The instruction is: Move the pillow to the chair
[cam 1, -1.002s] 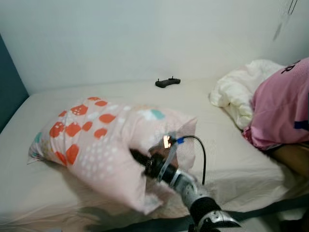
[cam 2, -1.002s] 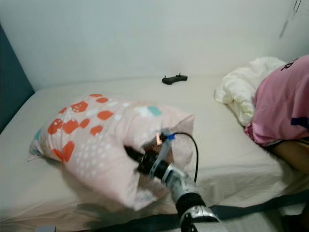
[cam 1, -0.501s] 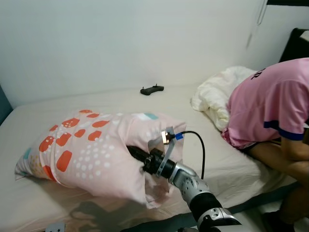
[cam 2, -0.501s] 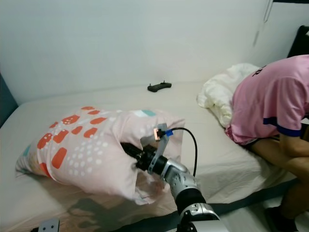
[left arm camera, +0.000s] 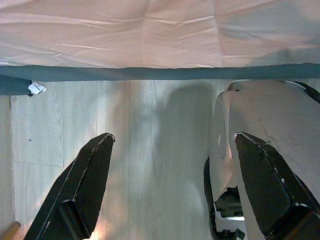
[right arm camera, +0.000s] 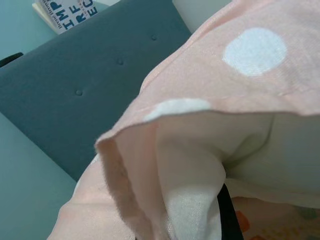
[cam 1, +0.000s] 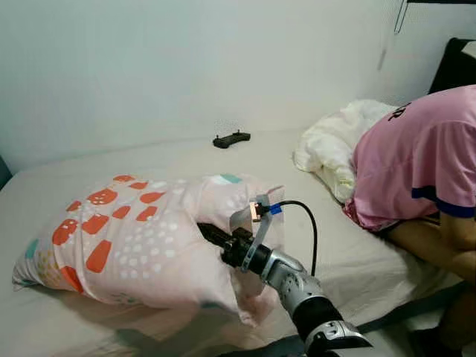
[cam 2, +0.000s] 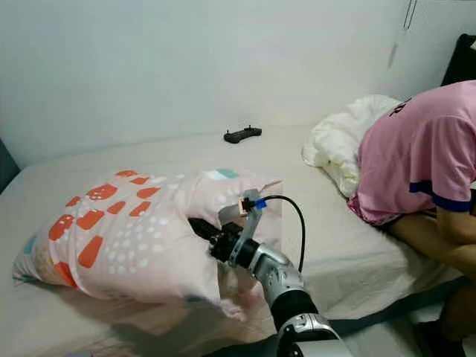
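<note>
Since half a second ago the pillow (cam 1: pixel 134 238) has sunk lower and slid toward the robot's left, so its far corner now sits nearer the bed (cam 1: pixel 357 253) surface, and the loose flap below the wrist hangs further down; the view itself has shifted only slightly. The right gripper (cam 1: pixel 210 234) reaches in from the near right side and its black fingers are buried in the pillow's open end, pinched closed on the pink fabric, which folds over them in the right wrist view. The pillow spreads leftward from that grip, across the near left part of the mattress. The left gripper (left arm camera: pixel 170 145) hangs over the wood floor (left arm camera: pixel 145 165) beside the bed edge, its fingers spread wide with nothing between them. A person in a pink shirt (cam 1: pixel 416 163) leans on the bed's right side, and a small black controller (cam 1: pixel 231 139) lies near the wall.
</note>
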Available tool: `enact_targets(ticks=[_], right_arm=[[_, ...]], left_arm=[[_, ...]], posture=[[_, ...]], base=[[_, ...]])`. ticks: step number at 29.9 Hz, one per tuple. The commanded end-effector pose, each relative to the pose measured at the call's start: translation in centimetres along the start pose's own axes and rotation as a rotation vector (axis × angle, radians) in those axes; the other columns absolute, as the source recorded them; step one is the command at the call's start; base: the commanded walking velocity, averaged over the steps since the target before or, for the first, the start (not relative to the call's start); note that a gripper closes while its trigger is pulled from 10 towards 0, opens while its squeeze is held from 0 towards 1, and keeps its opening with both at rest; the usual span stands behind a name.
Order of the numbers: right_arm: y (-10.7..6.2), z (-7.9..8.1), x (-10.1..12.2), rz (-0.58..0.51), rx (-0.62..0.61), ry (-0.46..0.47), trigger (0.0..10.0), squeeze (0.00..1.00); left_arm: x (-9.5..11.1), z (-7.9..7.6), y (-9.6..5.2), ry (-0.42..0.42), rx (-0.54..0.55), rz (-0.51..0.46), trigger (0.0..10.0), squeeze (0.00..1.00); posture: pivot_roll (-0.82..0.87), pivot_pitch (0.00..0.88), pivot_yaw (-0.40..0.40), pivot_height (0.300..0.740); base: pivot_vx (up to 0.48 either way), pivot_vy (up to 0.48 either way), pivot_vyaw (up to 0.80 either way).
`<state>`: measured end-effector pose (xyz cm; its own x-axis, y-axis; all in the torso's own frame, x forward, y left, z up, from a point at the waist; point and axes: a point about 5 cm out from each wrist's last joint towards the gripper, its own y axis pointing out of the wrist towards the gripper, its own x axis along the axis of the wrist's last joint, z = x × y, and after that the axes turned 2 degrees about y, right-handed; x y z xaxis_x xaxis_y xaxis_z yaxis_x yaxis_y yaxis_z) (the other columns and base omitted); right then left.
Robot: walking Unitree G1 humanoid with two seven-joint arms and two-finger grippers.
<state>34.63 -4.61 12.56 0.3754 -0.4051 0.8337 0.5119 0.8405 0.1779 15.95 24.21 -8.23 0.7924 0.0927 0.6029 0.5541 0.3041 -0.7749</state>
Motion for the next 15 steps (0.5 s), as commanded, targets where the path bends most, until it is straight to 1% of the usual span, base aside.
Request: enact_targets(ticks=[1,2,15], right_arm=[[0.27,0.32,0.58,-0.032,0.017,-0.021,0.0,0.00],[0.37,0.39,0.67,-0.042,0.014,-0.017,0.0,0.00],[0.66,0.52,0.55,-0.052,0.003,-0.004,0.0,0.00]], left_arm=[[-1.02,-0.15,-0.20,0.021,-0.013,0.038,10.0,0.00],[-1.19,-0.33,-0.25,0.033,-0.021,0.042,10.0,0.00],[-1.63,-0.69,-0.39,0.052,-0.037,0.054,10.0,0.00]], posture=[[0.03,0.011,-0.022,0.572],[0.04,0.014,-0.020,0.582],[0.04,0.019,-0.025,0.620]], base=[[0.000,0.000,0.00],[0.000,0.000,0.00],[0.000,0.000,0.00]])
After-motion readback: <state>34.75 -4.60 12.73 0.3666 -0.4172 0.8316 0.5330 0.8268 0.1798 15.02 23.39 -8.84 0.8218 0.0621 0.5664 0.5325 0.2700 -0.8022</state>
